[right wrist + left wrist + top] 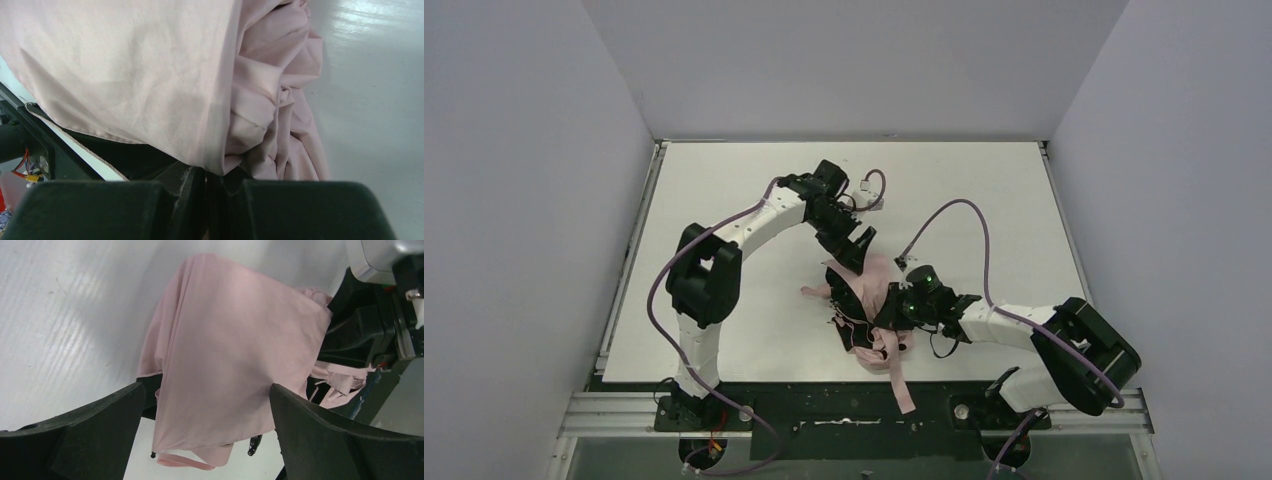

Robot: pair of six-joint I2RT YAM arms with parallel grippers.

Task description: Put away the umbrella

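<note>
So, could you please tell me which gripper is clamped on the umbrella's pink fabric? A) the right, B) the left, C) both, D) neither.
A: in its wrist view the right gripper is shut on a fold of the umbrella, while the left gripper stands wide open over the fabric.

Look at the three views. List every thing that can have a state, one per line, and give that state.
umbrella: collapsed, its pink fabric loose and bunched, not wrapped up.
left gripper: open, poised over the fabric, gripping nothing.
right gripper: shut on a fold of the umbrella's fabric.
</note>
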